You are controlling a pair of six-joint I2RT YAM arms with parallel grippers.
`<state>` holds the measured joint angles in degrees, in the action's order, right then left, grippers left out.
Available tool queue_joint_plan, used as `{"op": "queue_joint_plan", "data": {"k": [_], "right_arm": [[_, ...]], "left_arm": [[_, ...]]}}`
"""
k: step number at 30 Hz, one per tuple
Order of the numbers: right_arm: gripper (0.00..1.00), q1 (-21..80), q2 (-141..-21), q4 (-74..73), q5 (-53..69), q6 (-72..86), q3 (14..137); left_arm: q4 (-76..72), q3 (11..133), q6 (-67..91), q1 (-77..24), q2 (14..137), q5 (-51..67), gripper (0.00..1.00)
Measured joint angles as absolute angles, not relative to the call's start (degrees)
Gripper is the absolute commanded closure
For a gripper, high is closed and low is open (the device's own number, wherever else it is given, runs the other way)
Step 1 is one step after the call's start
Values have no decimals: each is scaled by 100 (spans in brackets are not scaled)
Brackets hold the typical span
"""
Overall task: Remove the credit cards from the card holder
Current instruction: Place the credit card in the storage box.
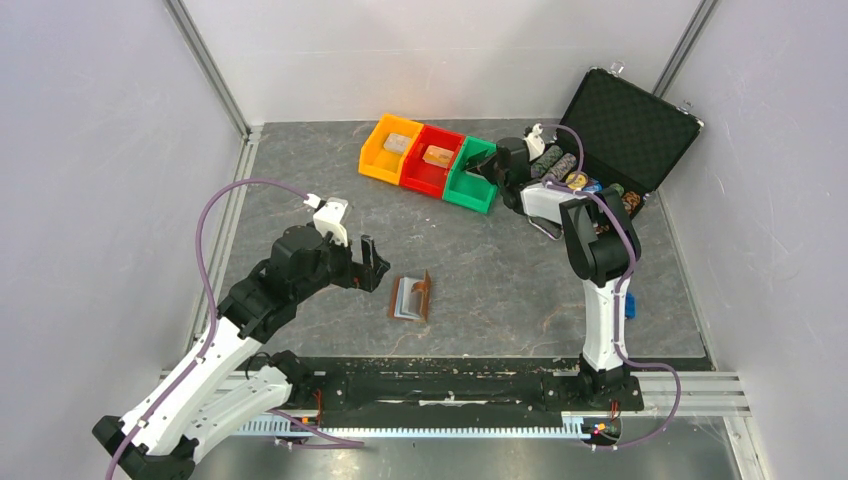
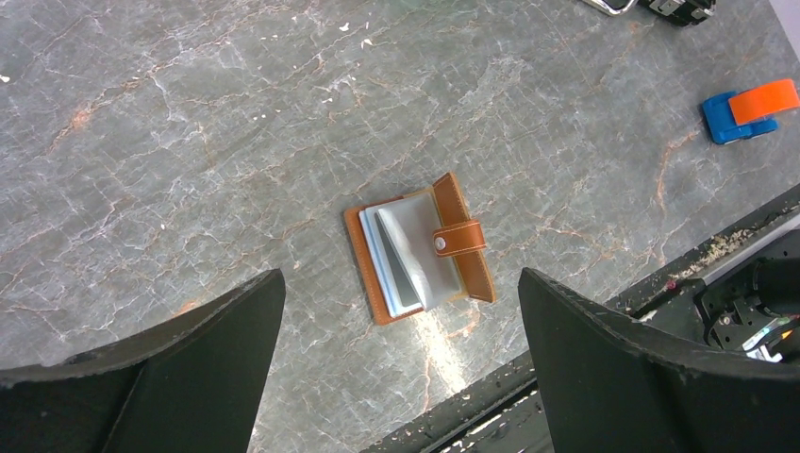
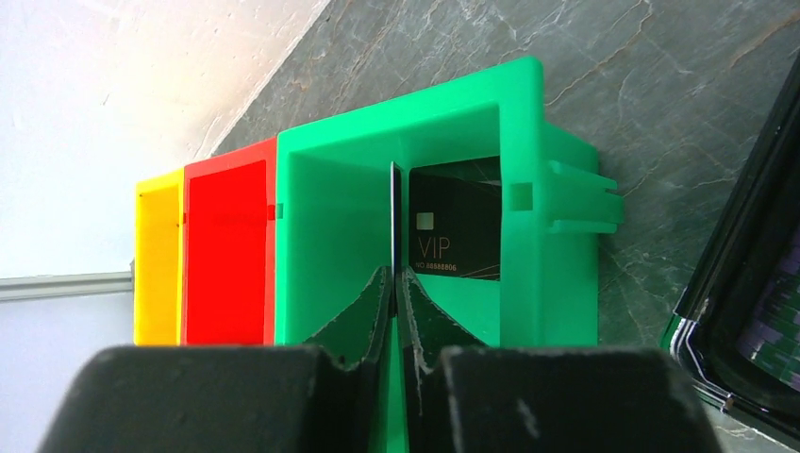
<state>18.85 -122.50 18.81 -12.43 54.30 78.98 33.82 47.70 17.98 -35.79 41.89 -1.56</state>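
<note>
The grey marbled bench [image 1: 500, 280] carries everything. The card holder [image 1: 411, 297] lies on it near the front edge, spread open with its brown leather downward and its snap tab [image 2: 459, 236] folded across clear sleeves [image 2: 415, 260]. Far beyond the card holder and to its right stands the black chip case [image 1: 630, 125] with its lid raised. The left arm [image 1: 215, 350] reaches in from the card holder's left. The left jaws hang above the holder, spread wide with nothing between them, and the wrist view looks down on it between the two dark fingers [image 2: 189, 368]. The right arm [image 1: 600, 320] rises to the card holder's right and bends away from it toward a row of bins beyond the holder: the yellow bin [image 1: 385, 155], the red bin [image 1: 428, 170] and the green bin [image 1: 462, 187]. The right jaws sit well apart from the card holder at the green bin's mouth, pressed together on a dark card [image 3: 391, 203] held edge-on. Inside the green bin, just beside that card, lies a black VIP card [image 3: 458, 231]. A small blue and orange object [image 2: 745, 109] rests well to the card holder's right.
</note>
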Motion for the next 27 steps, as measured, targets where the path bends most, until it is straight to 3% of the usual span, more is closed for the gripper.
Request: {"op": "queue_joint_plan", "data": {"k": [10, 22, 27], "right_arm": [[75, 1879, -12250, 1925, -1306, 5343, 7983], [73, 1813, -11732, 1490, -1767, 4578, 8066], [77, 1809, -11526, 1402, -1763, 4222, 8147]], "left_arm": [[3404, 4770, 1798, -3579, 4233, -169, 0], [3417, 4770, 1796, -3579, 4270, -248, 0], [3422, 4770, 1793, -3579, 4276, -301, 0]]}}
